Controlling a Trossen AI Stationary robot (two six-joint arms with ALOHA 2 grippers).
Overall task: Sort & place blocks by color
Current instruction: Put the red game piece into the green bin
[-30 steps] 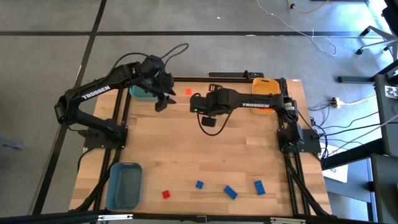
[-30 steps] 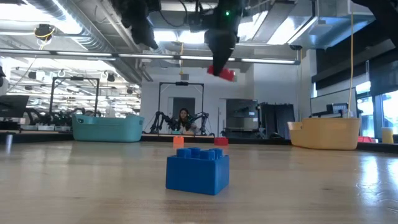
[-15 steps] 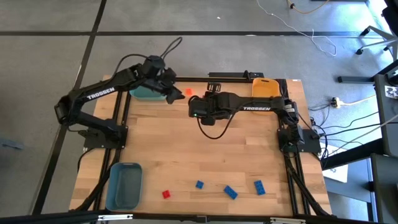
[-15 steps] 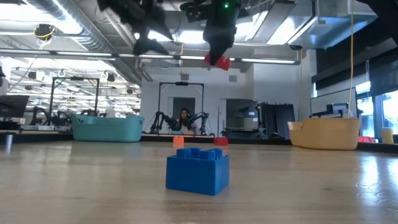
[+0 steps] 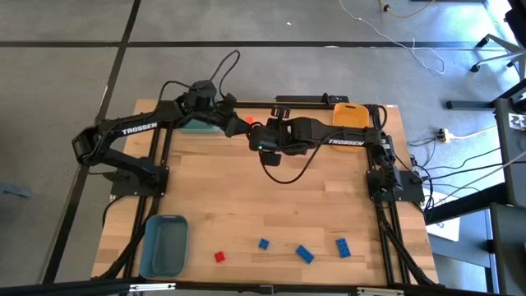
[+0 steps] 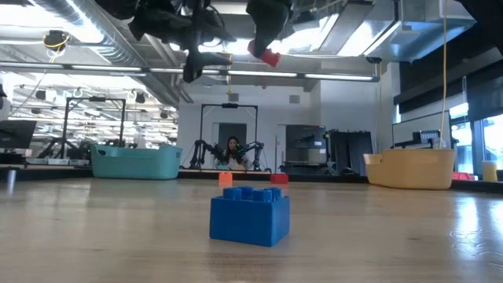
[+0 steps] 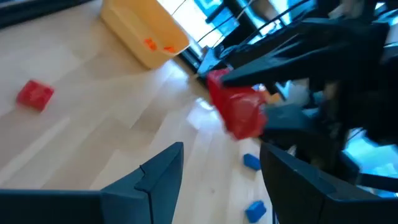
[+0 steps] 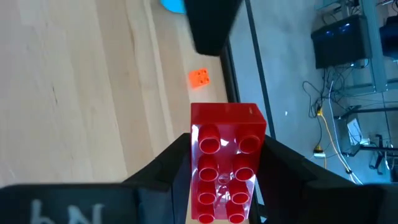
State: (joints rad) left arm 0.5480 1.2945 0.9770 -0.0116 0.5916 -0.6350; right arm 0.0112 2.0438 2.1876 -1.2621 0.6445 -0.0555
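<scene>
Where the tabletop (image 5: 246, 205) meets its near edge, four blocks lie in a loose row: one small red block (image 5: 219, 256) and three blue blocks (image 5: 263, 244) (image 5: 305, 254) (image 5: 342, 247). Beside them at the near left corner sits a grey-blue bin (image 5: 163, 245). In the low view the nearest blue block fills the middle foreground.

Well beyond a bare stretch of wood, both arms meet above the far side. The right tool (image 8: 227, 163) is clamped on a red block (image 8: 226, 158), studs toward its own camera, held high over the tabletop. The left tool (image 7: 221, 171) hangs just beside it with its fingers apart and nothing between them; the held red block shows close ahead of those fingers.

On the far edge lie one orange block (image 5: 249, 121) and another red block (image 7: 35, 94). A teal bin (image 6: 135, 163) stands at the far left, partly covered by the left arm from above. A yellow-orange bin (image 5: 352, 114) at the far right holds two orange blocks (image 7: 158, 45).
</scene>
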